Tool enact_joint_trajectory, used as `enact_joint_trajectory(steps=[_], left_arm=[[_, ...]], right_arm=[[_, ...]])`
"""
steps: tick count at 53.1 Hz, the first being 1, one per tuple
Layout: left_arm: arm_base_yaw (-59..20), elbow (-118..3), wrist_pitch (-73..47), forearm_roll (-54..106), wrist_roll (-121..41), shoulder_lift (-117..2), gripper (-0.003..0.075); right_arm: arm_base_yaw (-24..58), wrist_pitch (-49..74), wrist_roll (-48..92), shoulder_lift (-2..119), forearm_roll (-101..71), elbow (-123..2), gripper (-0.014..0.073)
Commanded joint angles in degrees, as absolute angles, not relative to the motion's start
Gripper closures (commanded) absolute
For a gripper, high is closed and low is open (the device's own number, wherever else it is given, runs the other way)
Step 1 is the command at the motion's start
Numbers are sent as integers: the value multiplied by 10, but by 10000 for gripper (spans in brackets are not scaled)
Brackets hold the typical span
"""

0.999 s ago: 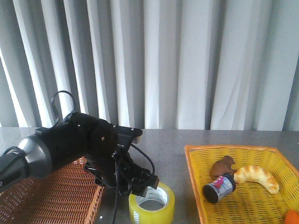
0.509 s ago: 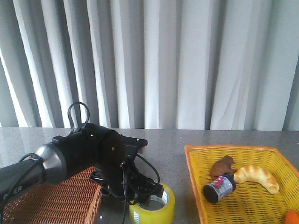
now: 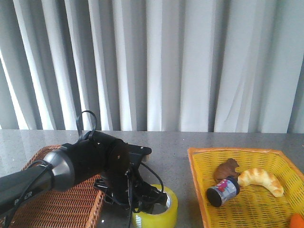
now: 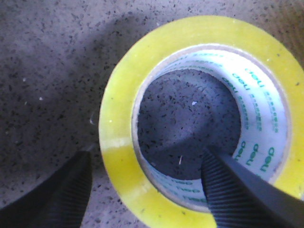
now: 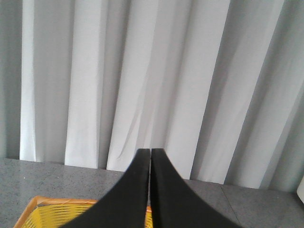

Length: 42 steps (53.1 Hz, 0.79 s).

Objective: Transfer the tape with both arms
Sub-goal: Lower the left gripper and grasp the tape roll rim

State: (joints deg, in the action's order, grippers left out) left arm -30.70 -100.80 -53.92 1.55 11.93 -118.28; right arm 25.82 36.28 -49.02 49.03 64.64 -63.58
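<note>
The speckled grey table (image 3: pixel 175 142) carries a brown wicker basket (image 3: pixel 57 204) at its left front and a yellow basket (image 3: pixel 247 156) at its right front. The left arm (image 3: pixel 90 161) reaches down to the tape (image 3: pixel 164 213), which lies flat near the front edge between the baskets. The left fingers (image 4: pixel 61 190) are spread, one inside the core, one outside the roll's wall. The right fingers (image 5: pixel 156 190) are pressed together, empty.

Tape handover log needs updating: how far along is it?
Done: left gripper is at the tape, one finger inside the core, one outside. In hand: closing; the fingers are open and the tape sits on the table. Left: lift, and pass to the right gripper, shut and empty.
</note>
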Motion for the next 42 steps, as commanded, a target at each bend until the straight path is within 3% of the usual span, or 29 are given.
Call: enact_joint_trajectory(steps=[1,19,24,42], left_arm=[[-309,-1026,-516,16,126,-1156,253],[-309,-1026,-509,17,140,-1166,274],[-309,-1026,-506,17,163,-1166,328],[-309,-1026,-500,17,175,-1166,649]], right_arm=[[258,343,-491,486,675,-648,599],[258,343,-491,486,675,-648,599],[258,343,-491,486,675,-648,599],[258,343,-491,486,675,-648,599]])
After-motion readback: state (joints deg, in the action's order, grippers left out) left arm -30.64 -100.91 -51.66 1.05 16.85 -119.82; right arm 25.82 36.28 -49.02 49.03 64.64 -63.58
